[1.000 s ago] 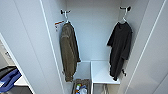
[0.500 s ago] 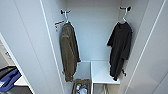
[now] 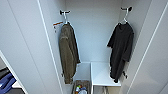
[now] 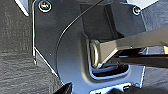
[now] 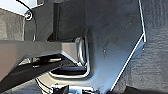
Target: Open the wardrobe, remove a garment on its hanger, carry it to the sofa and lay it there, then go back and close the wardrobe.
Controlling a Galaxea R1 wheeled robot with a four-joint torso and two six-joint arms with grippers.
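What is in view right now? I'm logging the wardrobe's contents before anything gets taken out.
wardrobe: one, white, open, seen from the front in the head view.
T-shirt: one, black, hanging on the wardrobe's right side.
hanger: one, white, holding the T-shirt from a dark hook.
jacket: one, olive-brown, hanging on the left side from its own white hanger.
shelf: one, white, low inside, under the T-shirt.
box: one, brownish, on the wardrobe floor, holding small colourful items too blurred to name.
blue thing: one, at the head view's lower left edge; cannot tell what it is.
robot's base: dark, in the wrist views, above dark carpet; claws hard to make out.
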